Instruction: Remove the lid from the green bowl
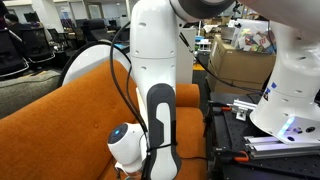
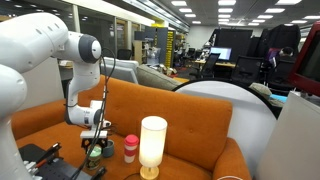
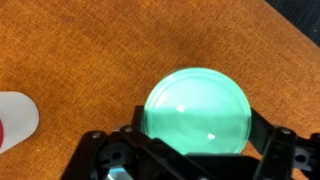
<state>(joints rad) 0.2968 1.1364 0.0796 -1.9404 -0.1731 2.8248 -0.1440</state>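
The green bowl [image 2: 95, 155] stands on the orange sofa seat [image 2: 190, 140]. In the wrist view its round pale-green translucent lid [image 3: 198, 100] lies flat on top and hides the bowl under it. My gripper [image 3: 198, 120] is straight above it, with one finger against the lid's left edge and one against its right edge, so it looks shut on the lid. In an exterior view the gripper [image 2: 95, 140] points down onto the bowl. In the exterior view from behind the arm, the arm hides both bowl and gripper.
A red and white cup [image 2: 130, 148] stands just beside the bowl and shows at the left edge of the wrist view [image 3: 15, 118]. A tall white cylinder [image 2: 152, 143] stands further along the seat. The sofa back [image 2: 150, 100] rises behind.
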